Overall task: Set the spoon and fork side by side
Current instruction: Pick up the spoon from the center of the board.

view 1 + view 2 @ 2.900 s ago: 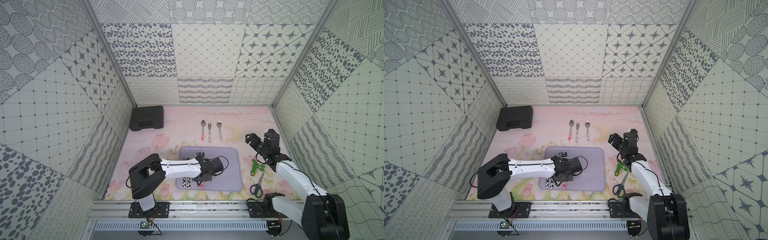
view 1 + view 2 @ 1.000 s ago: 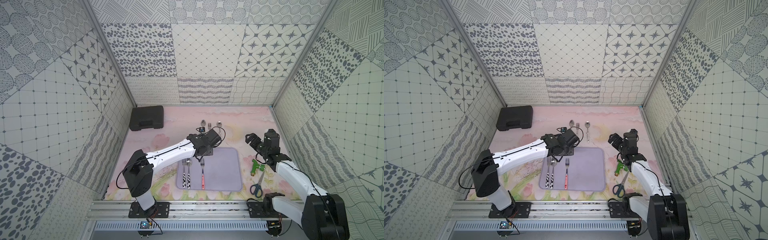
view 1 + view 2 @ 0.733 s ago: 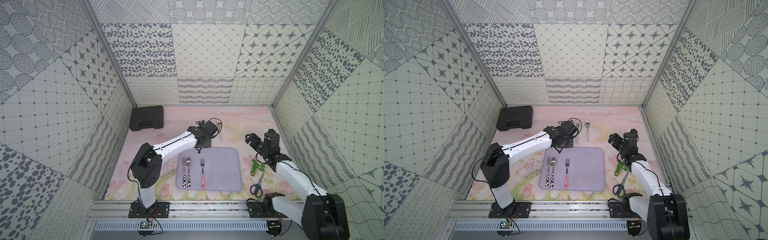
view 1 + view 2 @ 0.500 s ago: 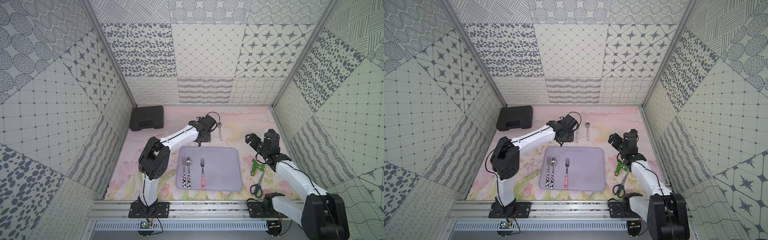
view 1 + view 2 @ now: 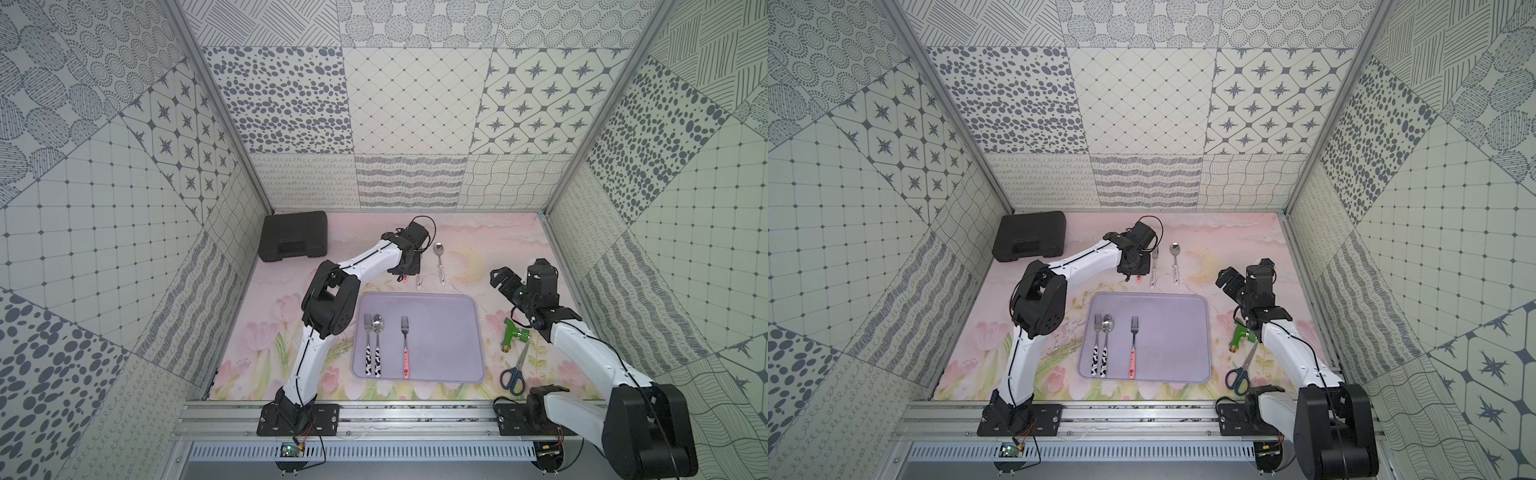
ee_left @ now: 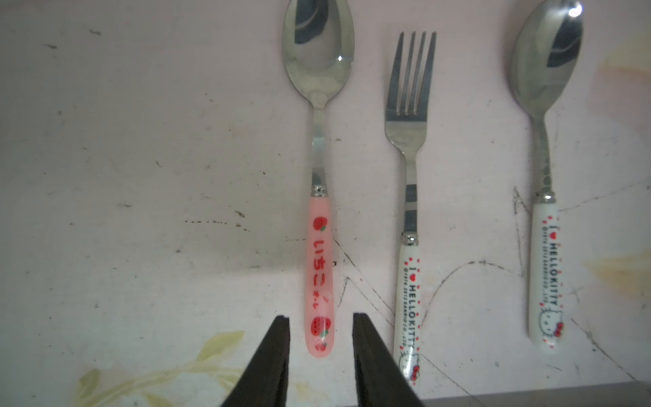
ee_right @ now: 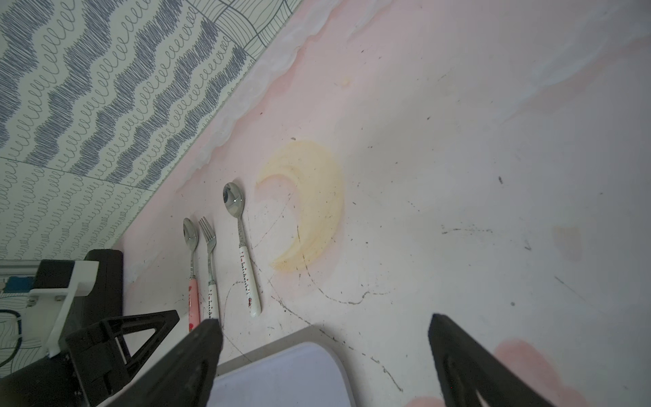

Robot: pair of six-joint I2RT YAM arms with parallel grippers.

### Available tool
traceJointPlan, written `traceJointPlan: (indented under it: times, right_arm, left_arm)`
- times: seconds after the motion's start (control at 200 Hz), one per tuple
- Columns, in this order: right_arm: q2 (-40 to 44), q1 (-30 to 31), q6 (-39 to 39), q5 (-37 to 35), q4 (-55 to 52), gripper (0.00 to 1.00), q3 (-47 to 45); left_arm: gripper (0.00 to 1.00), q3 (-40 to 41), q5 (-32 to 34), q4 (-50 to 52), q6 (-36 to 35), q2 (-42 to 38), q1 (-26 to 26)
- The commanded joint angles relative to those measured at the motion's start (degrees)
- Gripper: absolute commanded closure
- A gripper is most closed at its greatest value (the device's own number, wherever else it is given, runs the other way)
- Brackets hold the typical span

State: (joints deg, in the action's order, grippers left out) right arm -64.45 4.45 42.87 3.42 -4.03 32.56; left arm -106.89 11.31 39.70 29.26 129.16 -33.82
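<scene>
My left gripper (image 6: pixel 321 317) is down at the back of the table (image 5: pixel 490 245). Its jaws are slightly apart and straddle the rounded end of the strawberry spoon (image 6: pixel 320 183), not yet pinching it. That spoon lies flat in the middle of the wrist frame, bowl toward the top. Its partner, the strawberry fork (image 5: pixel 405 349), waits alone on the purple tray (image 5: pixel 449 332).

My worry is that I am only over the very tip of the handle. If I close there, the slick plastic may squirt out, or the heavy bowl may droop and swing once lifted. The Hello Kitty fork (image 6: pixel 410 211) lies just beside the spoon on its right, so my right-hand finger could knock it. A Hello Kitty spoon (image 6: pixel 546 246) lies further right.

On the tray's left, a cow-patterned fork (image 5: pixel 368 345) and spoon (image 5: pixel 377 345) already sit together. My right gripper (image 7: pixel 324 320) hangs wide open and empty near the scissors (image 5: pixel 515 370), well clear.
</scene>
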Motion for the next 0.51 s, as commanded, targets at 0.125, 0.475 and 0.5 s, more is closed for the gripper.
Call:
traceJointPlan:
  times: [0.125,0.475,0.5]
  right_arm:
    - [-0.6,0.2,-0.2,-0.1,2.0,0.03,0.4]
    - [-0.7,0.2,-0.1,0.0,2.0,0.03,0.4]
    - [-0.7,0.2,-0.1,0.0,2.0,0.03,0.4]
  left_arm:
    - [0.67,-5.3,-1.5,2.2,-2.5,5.1,1.2]
    - [0.73,-9.4,-0.3,4.9,-1.3,9.0,1.6]
    - [0.74,-9.5,-0.2,5.1,-1.2,9.1,1.6]
